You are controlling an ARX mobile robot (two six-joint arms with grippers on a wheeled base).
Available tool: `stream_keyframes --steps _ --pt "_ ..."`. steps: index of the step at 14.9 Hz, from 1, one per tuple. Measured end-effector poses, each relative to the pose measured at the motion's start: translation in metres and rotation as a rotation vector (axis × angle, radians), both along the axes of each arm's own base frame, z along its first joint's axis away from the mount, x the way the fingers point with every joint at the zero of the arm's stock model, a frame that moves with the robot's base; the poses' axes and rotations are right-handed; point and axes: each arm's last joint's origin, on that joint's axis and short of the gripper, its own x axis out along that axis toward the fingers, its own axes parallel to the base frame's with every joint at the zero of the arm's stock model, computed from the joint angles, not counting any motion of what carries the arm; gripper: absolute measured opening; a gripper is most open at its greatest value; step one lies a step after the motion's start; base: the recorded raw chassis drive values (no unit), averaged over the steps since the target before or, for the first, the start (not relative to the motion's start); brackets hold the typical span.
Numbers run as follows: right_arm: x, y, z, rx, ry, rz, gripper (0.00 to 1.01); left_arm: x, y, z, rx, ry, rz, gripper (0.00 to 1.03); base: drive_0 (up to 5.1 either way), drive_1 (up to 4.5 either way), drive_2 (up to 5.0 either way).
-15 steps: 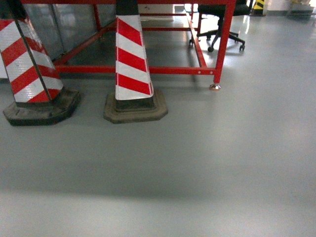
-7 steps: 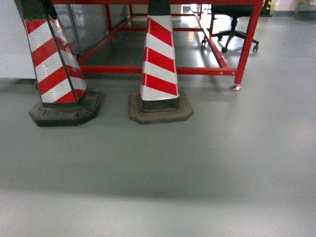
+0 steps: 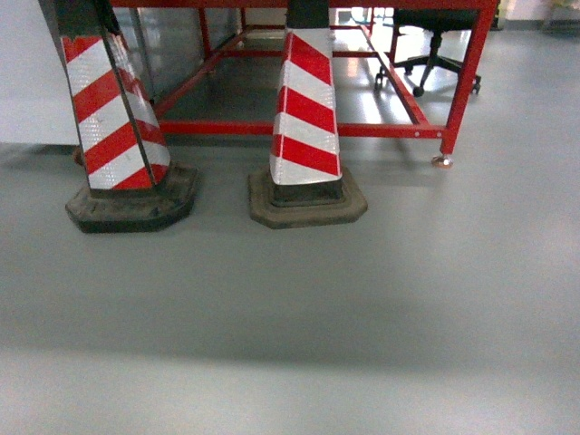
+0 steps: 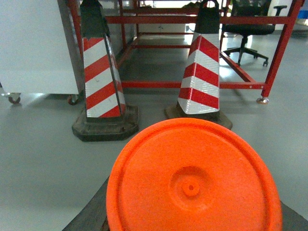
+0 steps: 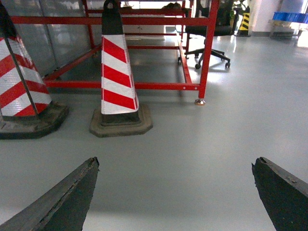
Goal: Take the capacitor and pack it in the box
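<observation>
Grey floor (image 3: 362, 299) ahead holds only striped cones (image 3: 306, 118), marking off a red frame (image 3: 458, 82). My right tool (image 5: 175, 192) gapes wide, empty; my left tool grips an orange disc (image 4: 192, 178).

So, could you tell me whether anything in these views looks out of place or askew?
Yes: the left cone leans noticeably beside the upright right cone. An orange disc fills the bottom of the left wrist view. The right end effector is open with nothing between its fingers. No box is in sight.

Glossy grey floor (image 3: 362, 299); red-painted metal frame (image 3: 467, 72)
</observation>
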Motion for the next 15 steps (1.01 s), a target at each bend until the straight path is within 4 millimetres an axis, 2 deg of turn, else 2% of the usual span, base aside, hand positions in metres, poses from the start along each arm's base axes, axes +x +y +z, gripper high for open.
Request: stream_keyframes --steps 4,15 --pt "0.0 0.0 0.0 0.0 0.0 0.0 0.98 0.0 0.0 0.0 0.0 0.0 0.0 0.44 0.0 0.0 0.0" --pt "0.0 -0.0001 -0.0001 0.0 0.002 -0.002 0.98 0.0 0.0 0.0 0.0 0.0 -0.001 0.44 0.1 4.33 -4.2"
